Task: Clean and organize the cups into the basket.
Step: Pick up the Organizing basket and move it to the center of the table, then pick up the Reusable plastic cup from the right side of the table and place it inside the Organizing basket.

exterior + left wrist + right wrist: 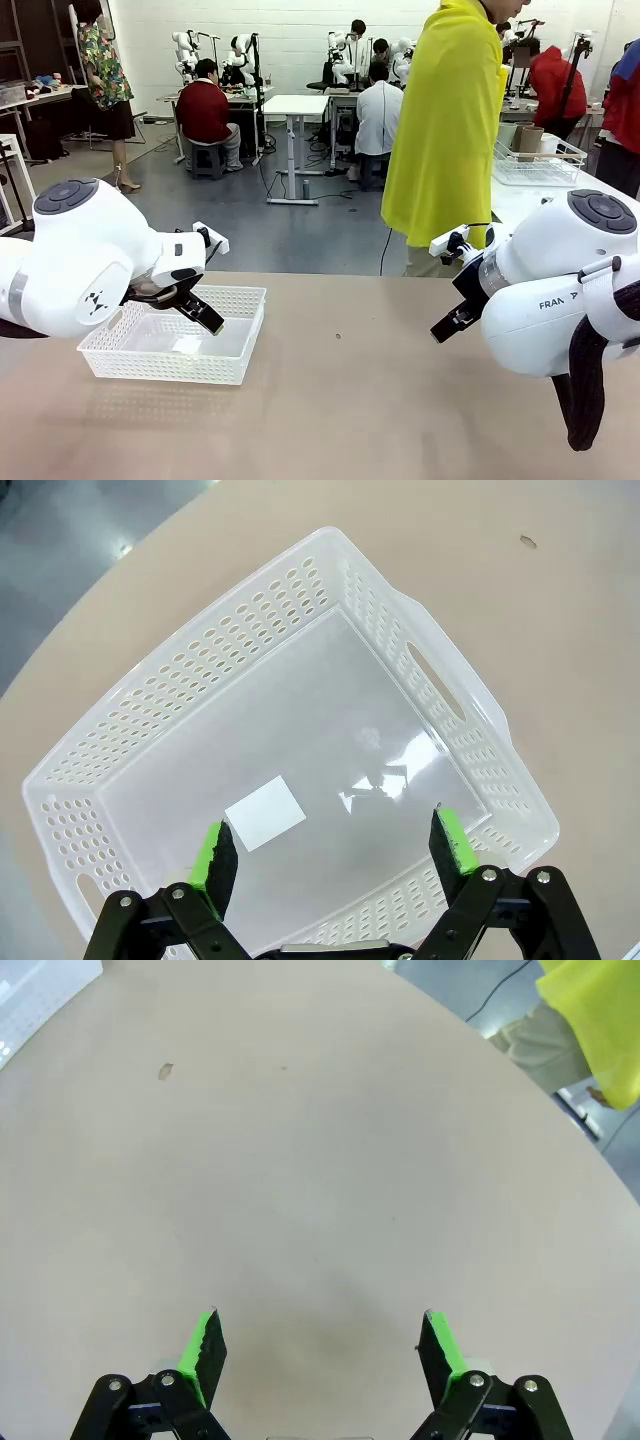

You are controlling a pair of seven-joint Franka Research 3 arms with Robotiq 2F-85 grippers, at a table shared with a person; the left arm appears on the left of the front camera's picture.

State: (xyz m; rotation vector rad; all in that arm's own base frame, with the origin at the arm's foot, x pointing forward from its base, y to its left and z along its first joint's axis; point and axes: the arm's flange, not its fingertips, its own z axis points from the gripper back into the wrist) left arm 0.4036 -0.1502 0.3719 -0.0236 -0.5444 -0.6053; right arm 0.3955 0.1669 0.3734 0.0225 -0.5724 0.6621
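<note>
In the front view, my left claw (205, 312) is hanging wide open over the white basket (160, 368) at eight o'clock. My right claw (450, 322) is hanging open over the bare table (350, 400) at three o'clock.

In the left wrist view, my green fingers (212, 855) are standing wide apart above the basket (300, 600), holding nothing.

In the right wrist view, my fingers (201, 1345) are gaping over the table (300, 1160).
</note>
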